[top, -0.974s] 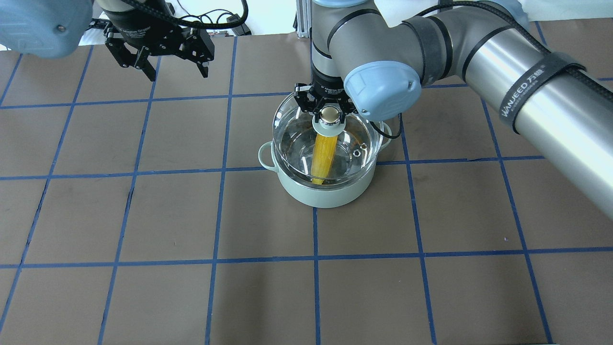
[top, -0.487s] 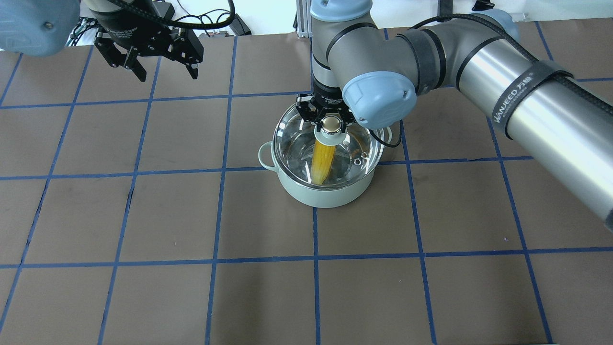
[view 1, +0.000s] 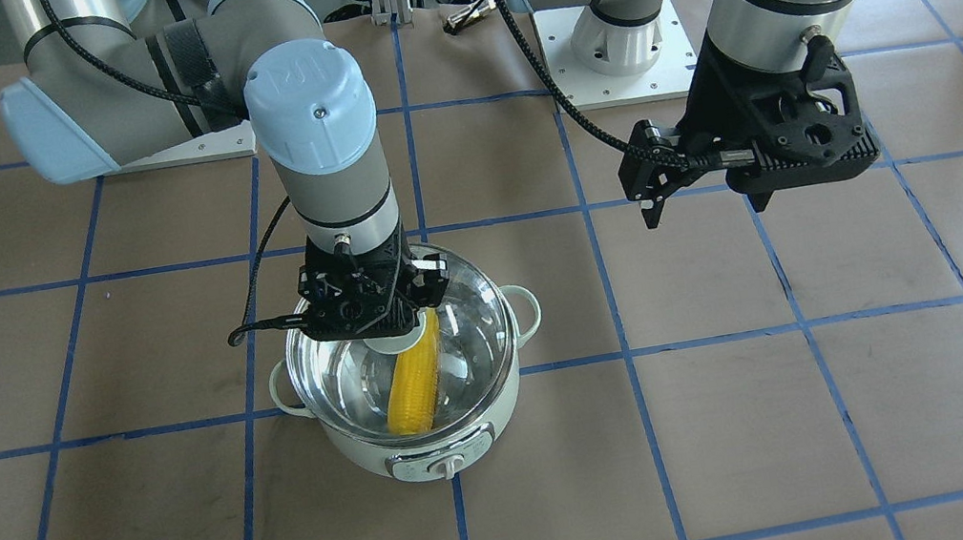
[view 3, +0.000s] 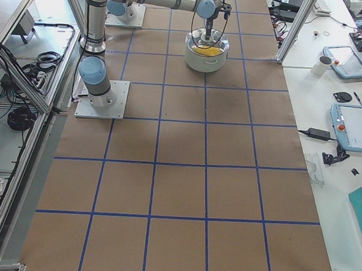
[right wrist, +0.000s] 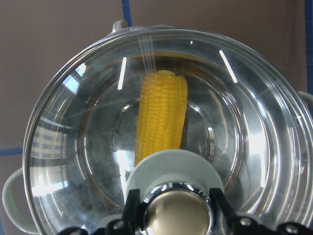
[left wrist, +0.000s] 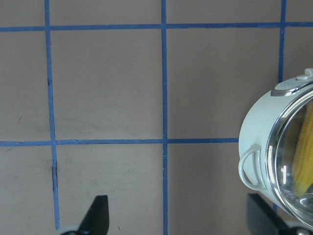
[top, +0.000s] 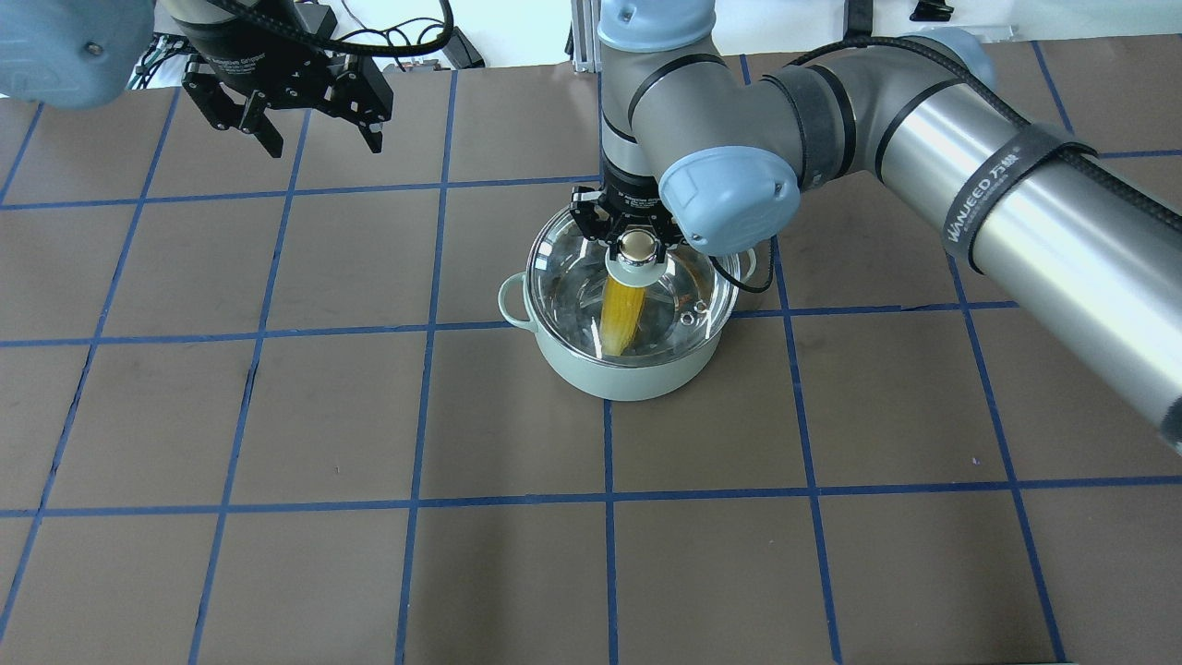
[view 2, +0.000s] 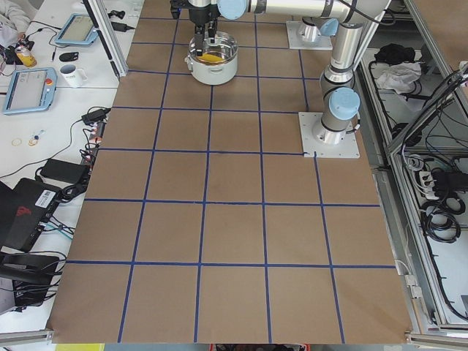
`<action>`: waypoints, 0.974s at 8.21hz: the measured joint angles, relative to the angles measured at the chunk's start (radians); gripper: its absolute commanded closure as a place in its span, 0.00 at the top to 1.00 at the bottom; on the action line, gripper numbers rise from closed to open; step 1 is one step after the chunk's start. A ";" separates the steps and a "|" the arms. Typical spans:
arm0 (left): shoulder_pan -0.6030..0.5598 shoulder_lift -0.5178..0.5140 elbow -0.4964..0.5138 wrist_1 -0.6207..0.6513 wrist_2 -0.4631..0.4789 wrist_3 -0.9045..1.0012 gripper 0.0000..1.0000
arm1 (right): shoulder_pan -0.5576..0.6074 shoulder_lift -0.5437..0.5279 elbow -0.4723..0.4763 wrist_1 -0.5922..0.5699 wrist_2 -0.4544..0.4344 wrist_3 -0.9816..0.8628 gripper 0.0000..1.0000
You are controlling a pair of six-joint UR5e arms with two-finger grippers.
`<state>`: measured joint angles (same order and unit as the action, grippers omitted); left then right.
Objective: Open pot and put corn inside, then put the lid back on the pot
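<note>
The mint-green pot [top: 628,377] stands mid-table, its knob facing the front view [view 1: 440,462]. The yellow corn [top: 621,319] lies inside it, also seen through the glass in the right wrist view [right wrist: 161,112]. The glass lid [top: 563,277] lies level over the pot's rim; I cannot tell whether it rests fully on it. My right gripper [top: 635,242] is shut on the lid's beige-gold knob [right wrist: 177,215]. My left gripper [top: 314,139] is open and empty, raised at the far left, well away from the pot [left wrist: 259,127].
The brown table [top: 369,554] carries a blue tape grid. The right arm's thick forearm [top: 1043,212] spans the right side above the table. Tablets and cables lie on side benches [view 3: 353,127] beyond the table's edge.
My right gripper has lowered the lid onto the pot's rim and centred it. My left gripper has drawn back a little toward the far left corner.
</note>
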<state>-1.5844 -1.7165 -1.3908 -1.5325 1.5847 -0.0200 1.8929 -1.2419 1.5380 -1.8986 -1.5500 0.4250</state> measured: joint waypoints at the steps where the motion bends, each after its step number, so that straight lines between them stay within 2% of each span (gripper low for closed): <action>1: 0.000 0.000 0.000 -0.001 0.000 0.000 1.00 | 0.000 0.002 0.000 -0.004 0.001 0.002 0.11; 8: -0.002 -0.003 -0.002 -0.016 0.000 0.000 1.00 | 0.004 0.006 -0.001 -0.035 0.003 0.019 0.11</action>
<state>-1.5860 -1.7195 -1.3928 -1.5485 1.5852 -0.0199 1.8973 -1.2361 1.5372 -1.9332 -1.5472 0.4442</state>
